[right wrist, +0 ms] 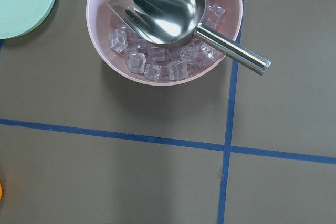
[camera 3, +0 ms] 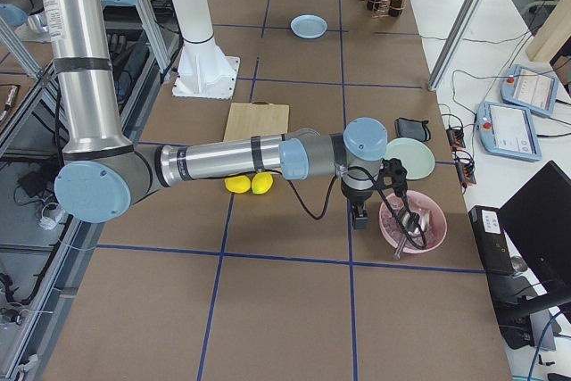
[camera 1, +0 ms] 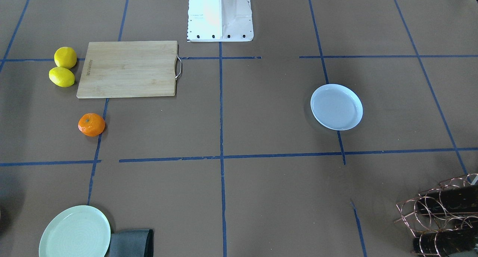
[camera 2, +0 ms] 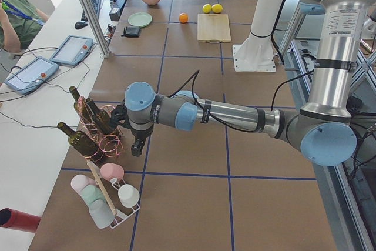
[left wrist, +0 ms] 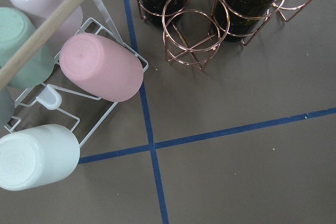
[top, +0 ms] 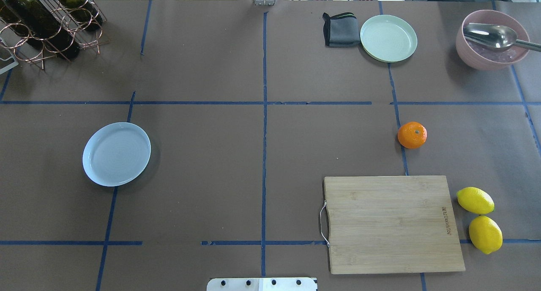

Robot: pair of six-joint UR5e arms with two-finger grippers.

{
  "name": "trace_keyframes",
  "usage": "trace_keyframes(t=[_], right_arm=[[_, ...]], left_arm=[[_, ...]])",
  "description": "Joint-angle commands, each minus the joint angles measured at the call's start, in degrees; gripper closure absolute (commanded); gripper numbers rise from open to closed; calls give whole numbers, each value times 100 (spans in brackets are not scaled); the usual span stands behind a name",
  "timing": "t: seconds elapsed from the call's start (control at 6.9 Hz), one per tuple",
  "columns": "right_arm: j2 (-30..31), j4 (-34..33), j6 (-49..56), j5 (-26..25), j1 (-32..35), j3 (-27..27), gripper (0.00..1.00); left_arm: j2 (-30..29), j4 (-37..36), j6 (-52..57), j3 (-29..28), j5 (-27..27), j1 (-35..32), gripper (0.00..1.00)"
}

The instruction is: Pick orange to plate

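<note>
The orange [camera 1: 91,124] [top: 412,135] rests alone on the brown table, a little beyond the cutting board; in the exterior left view the orange [camera 2: 183,17] is far off. The pale bluish-white plate [camera 1: 337,107] [top: 116,153] [camera 3: 309,26] lies empty on the table's other half. My left gripper [camera 2: 136,148] hangs over the table's left end beside the bottle rack, far from both. My right gripper [camera 3: 359,217] hangs by the pink bowl at the right end. Both show only in side views, so I cannot tell whether they are open or shut.
A wooden cutting board [top: 393,223] lies near the robot's base, with two lemons [top: 479,219] beside it. A pale green plate [top: 388,38], a grey cloth [top: 340,28] and a pink bowl [top: 492,39] with ice and a scoop stand at the far right. A bottle rack [top: 46,22] and a cup rack [left wrist: 68,93] stand at the left.
</note>
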State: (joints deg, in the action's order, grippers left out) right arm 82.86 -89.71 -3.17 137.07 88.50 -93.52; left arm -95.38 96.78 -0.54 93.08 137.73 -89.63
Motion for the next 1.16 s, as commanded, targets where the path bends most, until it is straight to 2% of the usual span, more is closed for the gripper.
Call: trace_keyframes(t=[0.0,0.14,0.29,0.72,1.01], right_arm=[[-25,6,-8,4,-43,9,0],[-25,6,-69,4,-43,-8,0],[-7,6,-183,13,-43,-26,0],[-60,6,-237,13,-43,-35,0],[-77,15,-315,13,-52,-35,0]], left_arm=[[-24,460,-776,113,236,268,0],[45,1117,-1416,79,202,575,0],[46,1532,-2449,227,-94,996,0],[659,3130,-4720,404,-1542,2454,0],[784,3531,-5786,404,-2421,3420,0]])
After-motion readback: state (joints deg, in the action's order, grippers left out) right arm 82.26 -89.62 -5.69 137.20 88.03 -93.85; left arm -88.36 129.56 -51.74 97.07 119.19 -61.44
